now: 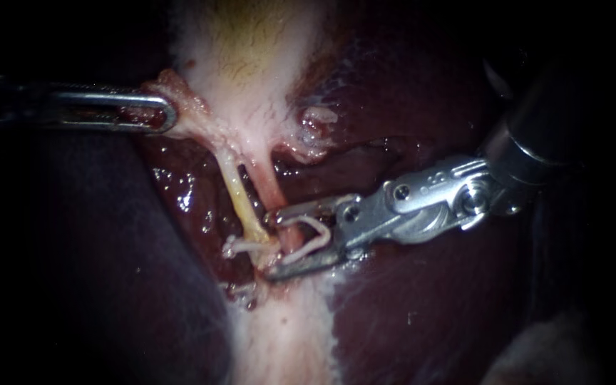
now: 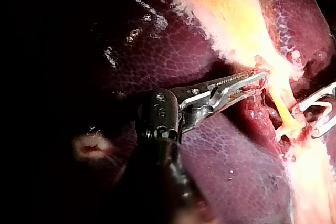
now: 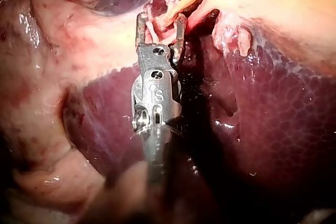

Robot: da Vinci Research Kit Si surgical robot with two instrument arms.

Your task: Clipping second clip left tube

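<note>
Left tube (image 1: 240, 199), yellow, is seen running from the gallbladder (image 1: 251, 78) neck toward 6 o'clock. It ends near centre, where a white piece (image 1: 240, 247) is laid across it. Right instrument (image 1: 272, 245), entered from 3 o'clock, is held with jaws wide apart and a clip (image 1: 315, 235) seated against both. Right tube (image 1: 274, 189), pink, is straddled, with the jaw tips just beside the left tube. Left instrument (image 1: 165, 114), at 10 o'clock, is clamped on gallbladder tissue. Bare liver (image 1: 429, 306) is left open at 4 and 8 o'clock.
</note>
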